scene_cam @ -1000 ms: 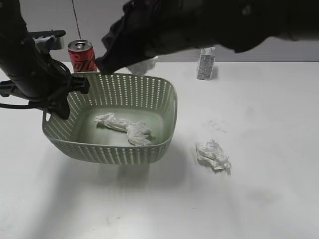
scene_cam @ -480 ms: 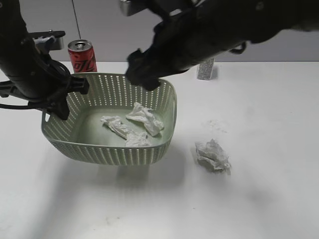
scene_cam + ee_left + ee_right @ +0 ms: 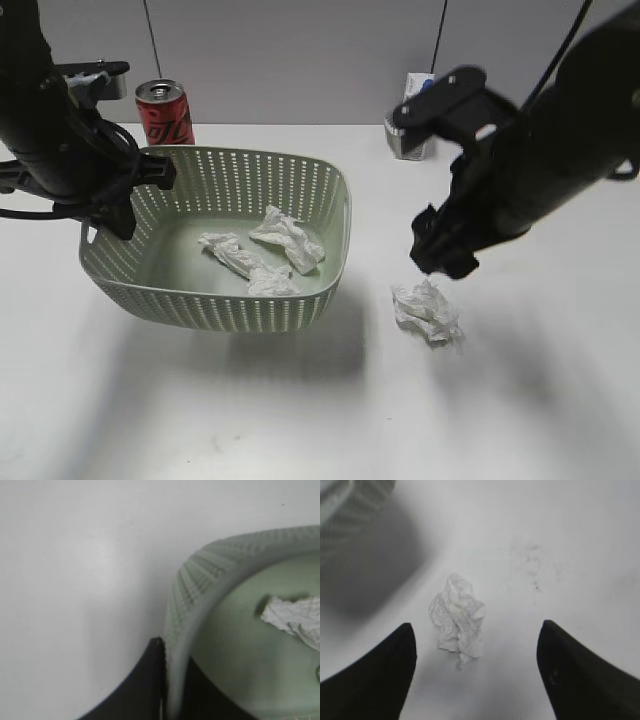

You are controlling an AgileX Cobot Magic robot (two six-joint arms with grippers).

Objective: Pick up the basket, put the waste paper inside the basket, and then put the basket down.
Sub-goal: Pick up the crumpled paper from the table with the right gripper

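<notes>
The perforated sage-green basket (image 3: 215, 240), pinched at its rim by the left hand (image 3: 125, 195), holds two crumpled tissue wads (image 3: 265, 250). The right hand (image 3: 475, 655) gapes wide above a third wad (image 3: 457, 620) on the white counter (image 3: 540, 400).

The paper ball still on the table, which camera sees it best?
The right wrist view: the paper wad fills the middle, lying on the table between the open right tool's tips. The exterior view shows it smaller, right of the basket. The left wrist view misses it, showing only paper inside the basket.
</notes>
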